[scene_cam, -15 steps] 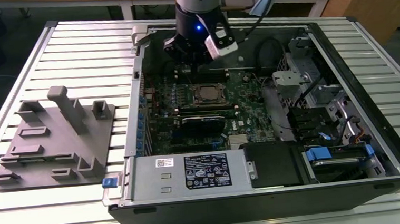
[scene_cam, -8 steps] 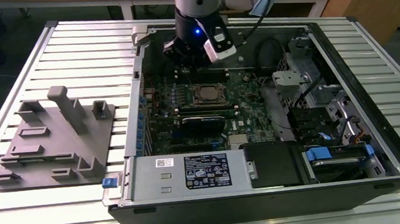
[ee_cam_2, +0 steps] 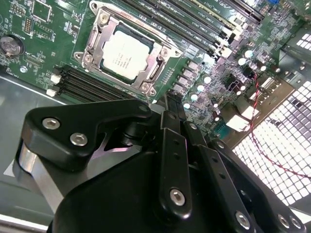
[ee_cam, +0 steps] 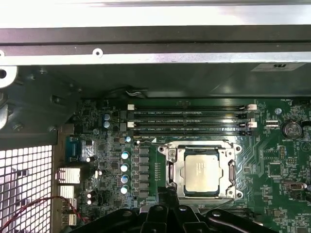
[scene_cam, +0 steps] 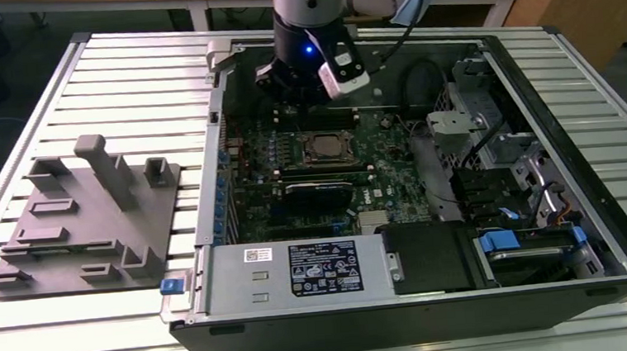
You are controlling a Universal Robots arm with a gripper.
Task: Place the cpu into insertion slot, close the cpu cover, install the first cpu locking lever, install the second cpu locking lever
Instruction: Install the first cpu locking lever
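Seated cpu, cpu cover down. Narrow pincer, seemingly empty, hovers near. Lever step: press straight, avoid memory slots.

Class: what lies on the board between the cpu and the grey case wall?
Long black memory slots, between cpu and case wall in the first wrist view.

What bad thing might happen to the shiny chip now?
The end effector hangs close to the cpu cover, so a small slip might scrape the cpu or the green board. The memory slots lie close by and might get bumped too.
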